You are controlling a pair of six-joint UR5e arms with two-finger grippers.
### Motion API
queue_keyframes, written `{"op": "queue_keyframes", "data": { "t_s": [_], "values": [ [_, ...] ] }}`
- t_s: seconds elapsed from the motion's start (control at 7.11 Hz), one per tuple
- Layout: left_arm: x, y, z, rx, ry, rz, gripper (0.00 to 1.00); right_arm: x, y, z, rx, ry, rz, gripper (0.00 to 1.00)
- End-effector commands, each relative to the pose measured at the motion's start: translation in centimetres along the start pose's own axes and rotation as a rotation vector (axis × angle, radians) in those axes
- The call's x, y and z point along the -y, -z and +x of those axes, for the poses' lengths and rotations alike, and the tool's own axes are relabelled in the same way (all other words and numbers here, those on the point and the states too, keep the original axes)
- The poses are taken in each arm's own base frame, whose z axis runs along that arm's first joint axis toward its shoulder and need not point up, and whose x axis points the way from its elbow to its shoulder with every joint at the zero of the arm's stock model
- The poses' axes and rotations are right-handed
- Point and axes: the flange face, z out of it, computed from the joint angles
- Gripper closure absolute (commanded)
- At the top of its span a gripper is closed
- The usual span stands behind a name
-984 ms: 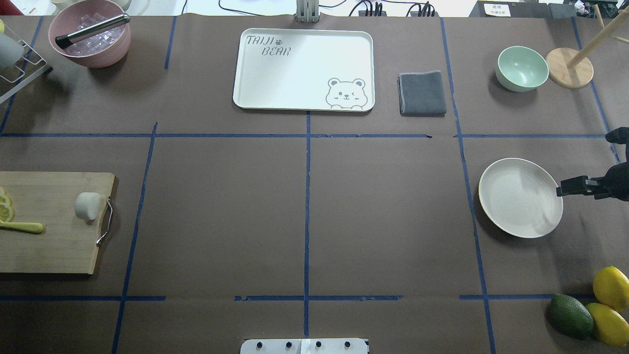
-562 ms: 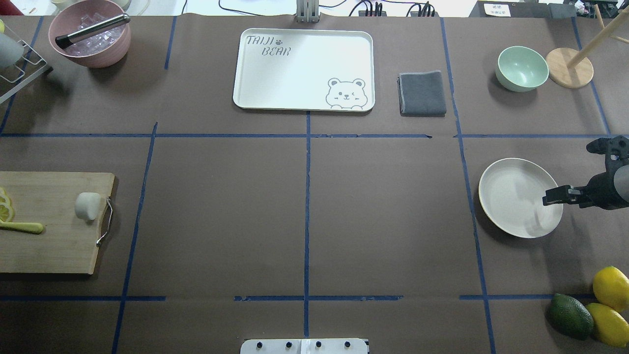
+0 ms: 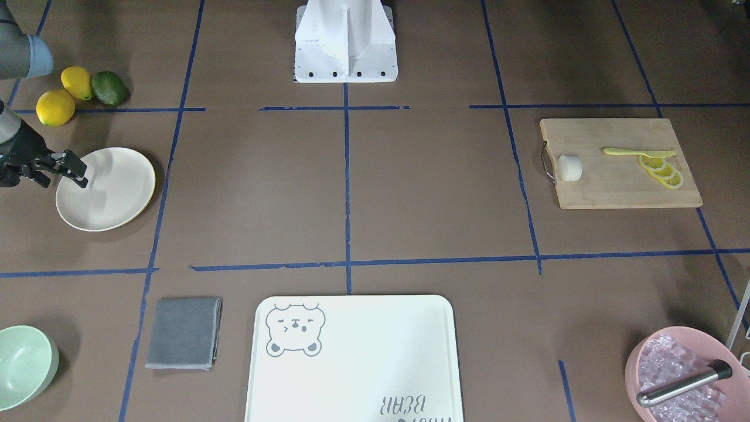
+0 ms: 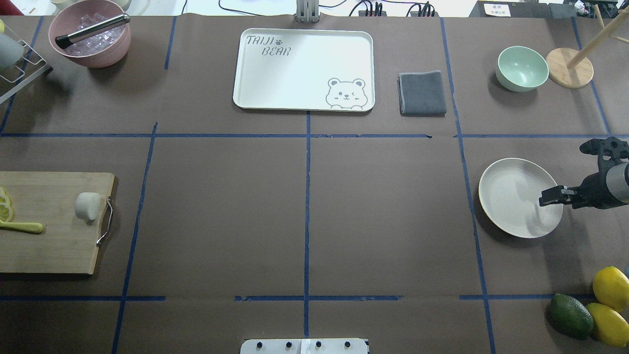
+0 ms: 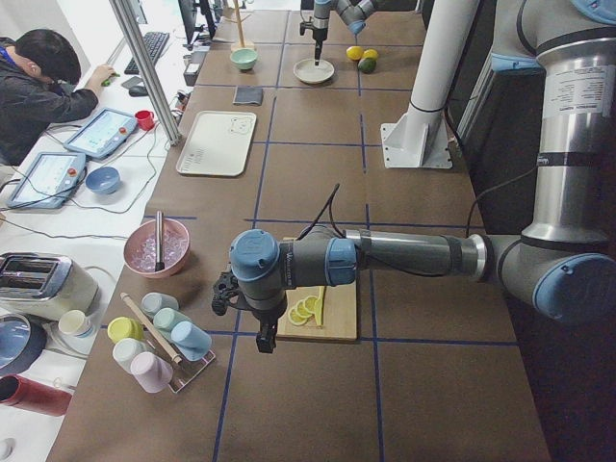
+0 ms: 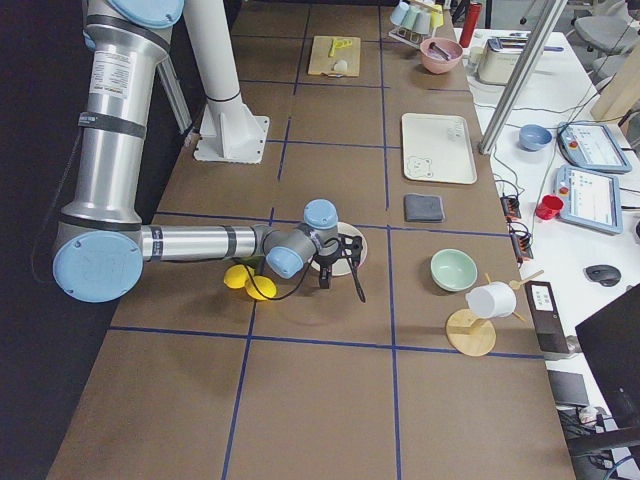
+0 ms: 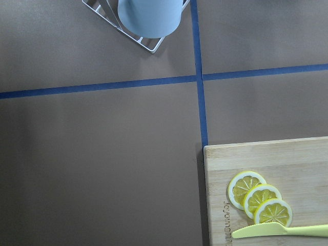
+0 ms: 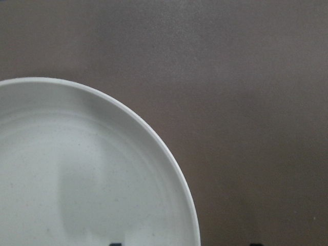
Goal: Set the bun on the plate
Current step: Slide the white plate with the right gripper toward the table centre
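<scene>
Right claw [image 4: 546,197]: fingers spread, with the plate's rim between them (the right wrist view shows the two tips well apart at its lower edge). It is positioned over the plate [image 4: 506,191], above the part of the rim zone nearest the robot's right end of the surface [image 4: 304,206]. Contact with the plate cannot be determined. The plate lies flat on the surface. Left claw [image 5: 260,339]: visible only in the exterior left view, holding nothing; whether it is open or closed cannot be told. It hangs above the surface just beside the cutting board [image 4: 49,246], at the end carrying the lemon slices [image 7: 259,197]. The bun [image 4: 87,205] lies on the cutting board near the board's metal handle [image 4: 105,221]. It is apart from the lemon slices and the yellow knife [image 4: 22,227], and well apart from the plate, at the opposite end of the surface.
</scene>
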Motion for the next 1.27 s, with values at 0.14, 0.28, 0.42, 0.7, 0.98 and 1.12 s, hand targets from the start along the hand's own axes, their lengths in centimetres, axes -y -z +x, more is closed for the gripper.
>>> {"op": "queue_keyframes", "data": {
  "t_s": [0.14, 0.28, 0.42, 0.7, 0.98, 1.12],
  "values": [
    [0.1, 0.2, 0.2, 0.001, -0.003, 0.004, 0.00, -0.1, 0.4, 0.1, 0.004, 0.004, 0.002, 0.81],
    [0.1, 0.3, 0.2, 0.001, -0.004, 0.005, 0.00, -0.2, 0.5, 0.3, 0.004, 0.001, 0.003, 0.97],
    [0.1, 0.3, 0.2, 0.002, -0.004, 0.005, 0.00, -0.1, 0.8, -0.1, 0.010, 0.005, 0.008, 1.00],
    [0.2, 0.7, 0.5, 0.004, -0.008, 0.012, 0.00, 0.0, 2.8, -2.1, 0.050, 0.025, 0.032, 1.00],
    [0.2, 0.6, 0.6, 0.004, -0.009, 0.011, 0.00, 1.5, 7.3, -5.6, 0.189, 0.009, 0.016, 1.00],
    [0.2, 0.7, 0.5, 0.004, -0.008, 0.012, 0.00, 3.3, 8.7, -9.8, 0.253, -0.032, 0.029, 1.00]
  ]
}}
